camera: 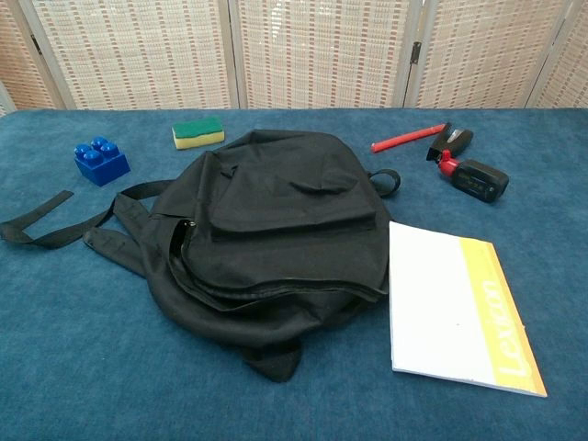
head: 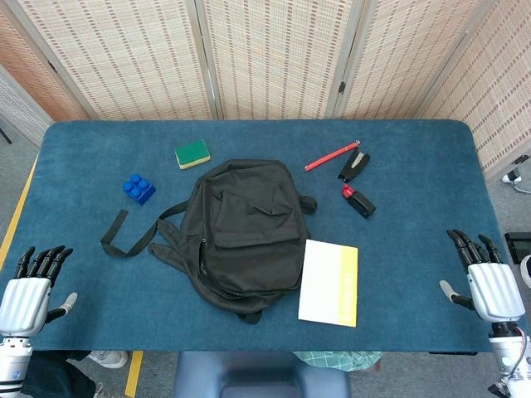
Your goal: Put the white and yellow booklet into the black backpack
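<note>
1. Head view: white and yellow booklet lies flat on the blue table, just right of the black backpack, its left edge touching or nearly touching the bag; both well apart from either hand.
2. Head view: left hand at the near-left table edge, fingers extended and apart, holding nothing; right hand at the near-right edge, likewise released and empty.
3. Head view, clutter behind the bag: green-yellow sponge, blue toy brick, red pen, black stapler, black-red bottle.
4. Chest view: booklet's yellow strip runs along its right edge, printed "Lexcon" or similar; backpack slumped, zip seam facing near-left; whether it is unzipped, cannot tell; neither hand visible.
5. Judgement: booklet looks thin, light, flexible, smooth-covered; likely hard to lift flat; take hold at the free right edge or near corner; bag soft, mouth probably needs holding open.
</note>
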